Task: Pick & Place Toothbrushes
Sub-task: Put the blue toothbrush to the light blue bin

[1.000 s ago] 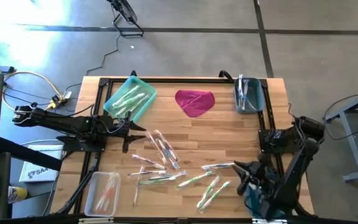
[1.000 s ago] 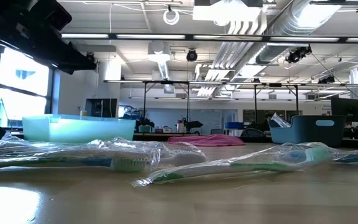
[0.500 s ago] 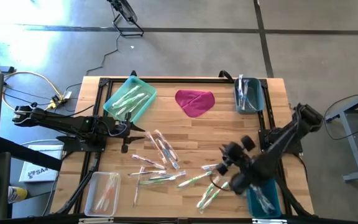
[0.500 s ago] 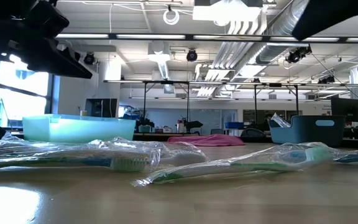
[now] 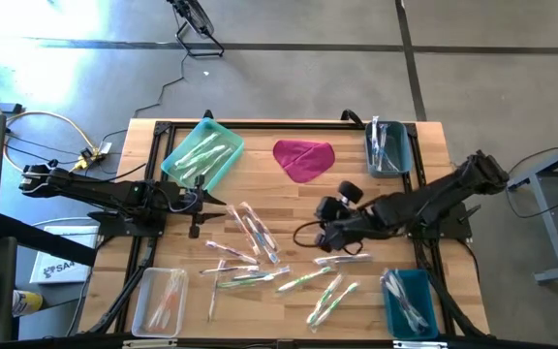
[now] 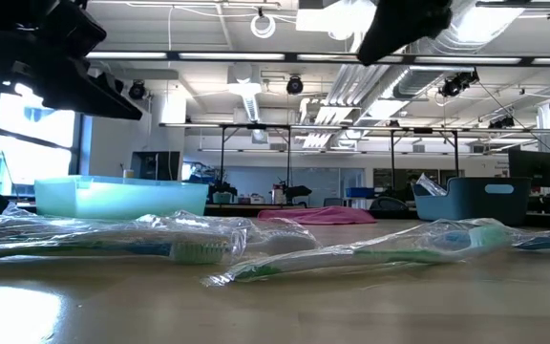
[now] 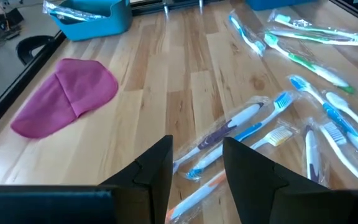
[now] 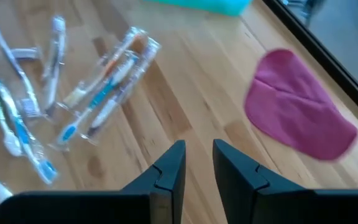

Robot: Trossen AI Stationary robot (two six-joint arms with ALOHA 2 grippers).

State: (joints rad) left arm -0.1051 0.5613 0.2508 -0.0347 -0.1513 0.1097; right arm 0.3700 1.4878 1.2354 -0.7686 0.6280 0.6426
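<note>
Both grippers empty, fingers slightly apart: right gripper (image 5: 320,236) just beside magenta cloth (image 5: 304,159), left gripper (image 5: 219,207) near wrapped toothbrushes (image 5: 252,233).

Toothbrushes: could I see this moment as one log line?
right pincer: empty, above table centre | left pincer: empty, waiting at left | toothbrushes: loose on table

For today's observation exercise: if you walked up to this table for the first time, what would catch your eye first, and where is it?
First, the loose toothbrushes in shiny wrappers, scattered across the near middle of the wooden table. Next, the magenta cloth lying flat near the far edge, between a teal tray and a blue bin that already hold brushes. The right gripper reaches over the middle with nothing in it, while the left gripper waits at the left side.
</note>
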